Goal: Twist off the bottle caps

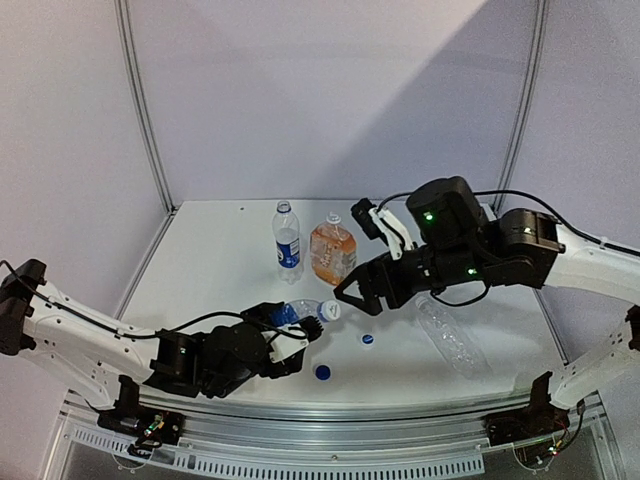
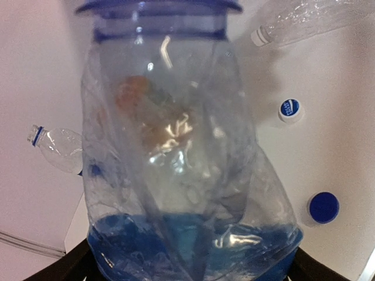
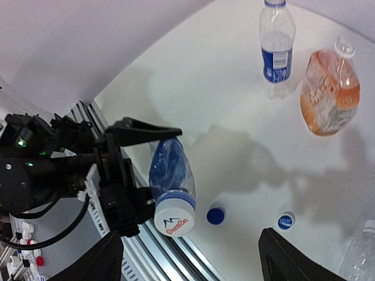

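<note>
– Near the front of the table [image 1: 220,270], why is that crushed bottle [image 3: 170,167] hanging on its side in the air?

– The left gripper [image 1: 293,325] has its jaws clamped on the body. It holds the bottle level, with the white cap [image 1: 330,310] turned toward the other arm. That offers up the neck, and the body can't spin when the cap gets twisted.

– And the right gripper [image 1: 350,293]?

– Its jaws are spread wide with nothing between them, and it sits just beside the cap, facing it. From its own camera the cap lies ahead of the two fingers, not yet touched. I'd judge it is lined up to close on the cap.

– So that cap is still on?

– Yes, it's on the neck. Two others are off: a blue cap [image 1: 322,372] and a white-and-blue cap [image 1: 368,340] lie loose on the table near the held bottle, apart from each other.

– Whose are they?

– One is probably from the upright bottle at the back, whose neck looks bare. The other may be from the orange bottle [image 1: 333,252] standing at the back, but I can't tell for sure. The clear bottle lying at the right appears capped.

– Any risk?

– The held body is thin and crumpled, so a hard twist may wring it rather than loosen the cap.
</note>
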{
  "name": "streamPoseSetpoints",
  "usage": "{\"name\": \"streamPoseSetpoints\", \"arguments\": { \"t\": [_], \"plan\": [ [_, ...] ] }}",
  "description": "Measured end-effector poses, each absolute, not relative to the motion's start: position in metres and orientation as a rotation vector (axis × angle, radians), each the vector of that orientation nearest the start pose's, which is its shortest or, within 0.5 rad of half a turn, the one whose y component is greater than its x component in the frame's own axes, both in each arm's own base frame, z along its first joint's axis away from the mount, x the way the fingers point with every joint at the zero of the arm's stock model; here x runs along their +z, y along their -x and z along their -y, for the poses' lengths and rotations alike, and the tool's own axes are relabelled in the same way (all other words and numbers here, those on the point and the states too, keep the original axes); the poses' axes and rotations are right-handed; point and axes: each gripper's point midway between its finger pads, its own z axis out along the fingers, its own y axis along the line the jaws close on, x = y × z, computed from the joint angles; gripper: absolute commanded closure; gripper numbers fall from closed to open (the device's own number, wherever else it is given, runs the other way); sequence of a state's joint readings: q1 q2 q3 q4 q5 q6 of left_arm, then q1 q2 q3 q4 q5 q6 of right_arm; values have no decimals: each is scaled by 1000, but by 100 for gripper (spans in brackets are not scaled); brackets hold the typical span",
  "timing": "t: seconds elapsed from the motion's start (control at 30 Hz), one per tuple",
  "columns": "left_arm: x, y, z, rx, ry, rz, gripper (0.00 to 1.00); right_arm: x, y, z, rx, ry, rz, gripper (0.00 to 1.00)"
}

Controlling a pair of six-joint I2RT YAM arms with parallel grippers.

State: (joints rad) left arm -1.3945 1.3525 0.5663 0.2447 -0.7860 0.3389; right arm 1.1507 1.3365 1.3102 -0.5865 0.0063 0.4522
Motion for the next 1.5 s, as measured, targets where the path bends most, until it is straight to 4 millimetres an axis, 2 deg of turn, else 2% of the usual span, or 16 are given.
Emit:
{"name": "streamPoseSetpoints", "arguments": {
  "t": [0.07,0.2,0.47,0.97,1.07,1.5],
  "plan": [
    [141,-181,319,148,-1149,-1564,100,264,-168,-374,834,777,-2270,25],
    [143,-181,318,161,-1140,-1563,100,250,-166,-386,849,756,-2366,28],
    [143,-180,319,163,-1142,-1559,100,246,-156,-396,943,714,-2449,40],
    [144,-178,320,160,-1143,-1556,100,241,-152,-404,1023,703,-2496,49],
    [144,-178,320,160,-1143,-1556,100,241,-153,-404,1029,700,-2498,55],
    [144,-178,320,159,-1142,-1556,100,240,-154,-404,1037,698,-2505,54]
  ]
}}
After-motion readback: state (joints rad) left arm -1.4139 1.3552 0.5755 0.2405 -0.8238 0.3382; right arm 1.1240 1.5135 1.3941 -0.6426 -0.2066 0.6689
